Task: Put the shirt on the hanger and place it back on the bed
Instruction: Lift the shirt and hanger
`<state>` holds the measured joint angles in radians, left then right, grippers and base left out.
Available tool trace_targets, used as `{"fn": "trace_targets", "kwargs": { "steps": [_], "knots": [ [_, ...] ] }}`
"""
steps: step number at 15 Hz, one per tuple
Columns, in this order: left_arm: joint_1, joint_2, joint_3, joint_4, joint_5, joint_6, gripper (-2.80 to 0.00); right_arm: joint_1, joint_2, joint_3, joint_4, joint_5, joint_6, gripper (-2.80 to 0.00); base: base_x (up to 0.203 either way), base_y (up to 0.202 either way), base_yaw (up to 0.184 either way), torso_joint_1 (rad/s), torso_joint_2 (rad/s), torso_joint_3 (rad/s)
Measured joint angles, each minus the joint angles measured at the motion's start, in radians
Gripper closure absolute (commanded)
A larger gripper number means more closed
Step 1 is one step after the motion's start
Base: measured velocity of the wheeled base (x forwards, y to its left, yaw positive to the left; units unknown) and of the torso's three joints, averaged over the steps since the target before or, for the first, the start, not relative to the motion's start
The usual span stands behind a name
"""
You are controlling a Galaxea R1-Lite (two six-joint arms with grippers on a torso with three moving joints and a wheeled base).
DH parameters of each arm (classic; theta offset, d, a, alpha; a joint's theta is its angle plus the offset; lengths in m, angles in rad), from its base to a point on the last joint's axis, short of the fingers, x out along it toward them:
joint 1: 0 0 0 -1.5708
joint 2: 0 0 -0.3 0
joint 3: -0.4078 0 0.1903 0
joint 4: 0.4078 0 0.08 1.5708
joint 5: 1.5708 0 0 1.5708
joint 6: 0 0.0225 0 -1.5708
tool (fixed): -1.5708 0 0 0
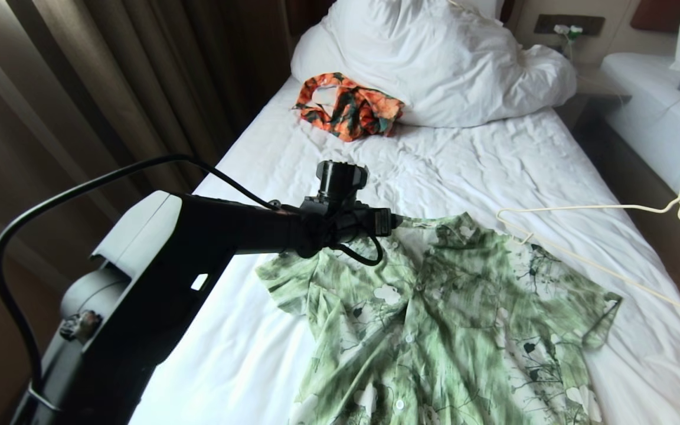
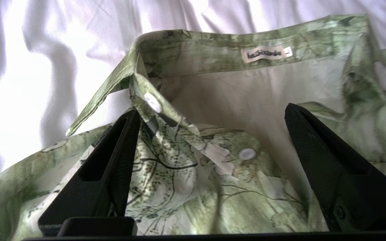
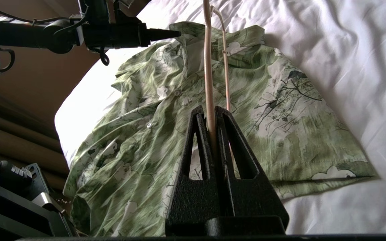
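On the bed (image 1: 293, 147), spread flat over the wrinkled white sheet, lies the shirt (image 1: 452, 324), front up, collar toward the pillows and the button placket partly open near the neck. It looks like thin, limp cloth: light, quick to crease and bunch, and it would likely sag or slide under a small pull. A single layer is hard to pinch without catching the back panel too, so the firmer parts are the better holds, namely the collar band, the placket edge with its buttons, or the shoulder seam.

Over the collar hovers the left claw (image 2: 209, 115), its fingers spread wide apart and holding nothing, with the open neck, the label and the top button between them. From there the collar's near edge seems the natural place to grip in order to lift the neck opening.

To the shirt's right side, the hanger (image 1: 600, 208) is held above the sheet, one end reaching the shirt's shoulder near the collar. It is thin, stiff wire, light but springy, and smooth enough to twist in a grip. The right claw (image 3: 213, 112) is clamped on one of its wires, seen only in its own wrist view.

An orange patterned garment (image 1: 349, 105) lies crumpled by the duvet, well apart from the work.
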<state>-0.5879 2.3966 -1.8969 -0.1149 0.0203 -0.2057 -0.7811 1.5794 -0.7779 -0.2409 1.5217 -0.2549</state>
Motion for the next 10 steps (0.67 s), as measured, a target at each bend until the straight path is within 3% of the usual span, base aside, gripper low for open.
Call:
{"fn": "trace_targets", "kwargs": {
  "steps": [4,10],
  "knots": [
    [0.01,0.046,-0.043,0.005,0.047,0.058,-2.8,0.006,0.006,-0.005,-0.001,0.0,-0.002,0.0,0.0,0.0,0.0,0.0,0.0,0.0],
    [0.012,0.067,-0.051,-0.035,0.052,0.063,-2.8,0.009,0.014,0.0,-0.003,0.0,-0.005,0.0,0.0,0.0,0.0,0.0,0.0,0.0]
  ]
}}
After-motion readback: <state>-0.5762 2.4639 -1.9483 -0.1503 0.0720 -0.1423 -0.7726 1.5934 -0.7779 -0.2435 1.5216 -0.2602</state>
